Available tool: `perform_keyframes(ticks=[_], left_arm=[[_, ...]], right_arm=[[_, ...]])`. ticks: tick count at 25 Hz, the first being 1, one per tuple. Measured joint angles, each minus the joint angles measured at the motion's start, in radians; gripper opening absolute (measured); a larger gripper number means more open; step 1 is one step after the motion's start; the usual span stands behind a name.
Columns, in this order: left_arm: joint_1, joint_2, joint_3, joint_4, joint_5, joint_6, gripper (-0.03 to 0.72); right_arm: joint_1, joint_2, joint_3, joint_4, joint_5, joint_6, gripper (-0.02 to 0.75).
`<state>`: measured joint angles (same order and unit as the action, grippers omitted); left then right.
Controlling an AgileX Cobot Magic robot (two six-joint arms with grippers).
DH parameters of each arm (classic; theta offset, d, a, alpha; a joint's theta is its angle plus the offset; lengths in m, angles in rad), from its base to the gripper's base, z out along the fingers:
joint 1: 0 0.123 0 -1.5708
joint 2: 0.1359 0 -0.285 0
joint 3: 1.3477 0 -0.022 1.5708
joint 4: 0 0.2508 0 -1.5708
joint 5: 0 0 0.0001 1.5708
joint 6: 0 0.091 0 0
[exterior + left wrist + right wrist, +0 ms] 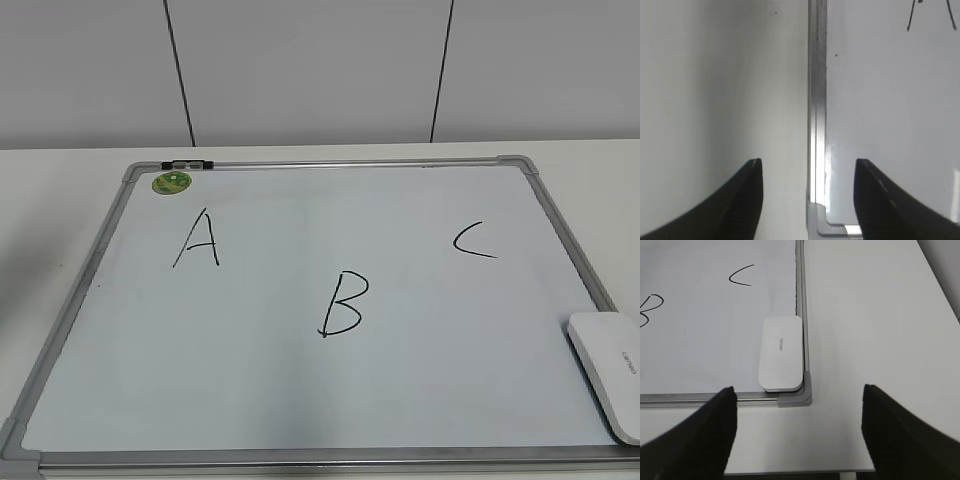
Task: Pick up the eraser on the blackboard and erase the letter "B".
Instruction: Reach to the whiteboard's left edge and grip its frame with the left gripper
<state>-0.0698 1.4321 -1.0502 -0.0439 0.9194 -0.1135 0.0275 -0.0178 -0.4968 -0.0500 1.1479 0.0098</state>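
In the exterior view the blackboard (75,300) lies flat on a white worktop (60,180) below grey wall panels; "A" (198,240), the letter "B" (342,303) at centre and "C" (472,241) are legible, and the eraser (610,370) sits at lower right. In the left wrist view the left gripper (807,172) fingers spread wide, empty, over the board's frame. In the right wrist view the right gripper (799,402) fingers gape wide below the eraser, whose grey lettering is unreadable.
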Motion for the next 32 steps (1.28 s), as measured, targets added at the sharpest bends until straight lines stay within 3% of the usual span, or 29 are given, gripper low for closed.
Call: perform_keyframes(ticks=[11,24,32], left_arm=[[0.0,0.235,-0.156,0.015,-0.025,0.0,0.437],[0.0,0.579,-0.468,0.018,0.062,0.014,0.426],[0.0,0.693,-0.52,0.02,0.084,0.027,0.377]], right_arm=[[0.0,0.0,0.0,0.0,0.0,0.0,0.573],[0.0,0.0,0.0,0.0,0.0,0.0,0.574],[0.0,0.0,0.0,0.0,0.0,0.0,0.573]])
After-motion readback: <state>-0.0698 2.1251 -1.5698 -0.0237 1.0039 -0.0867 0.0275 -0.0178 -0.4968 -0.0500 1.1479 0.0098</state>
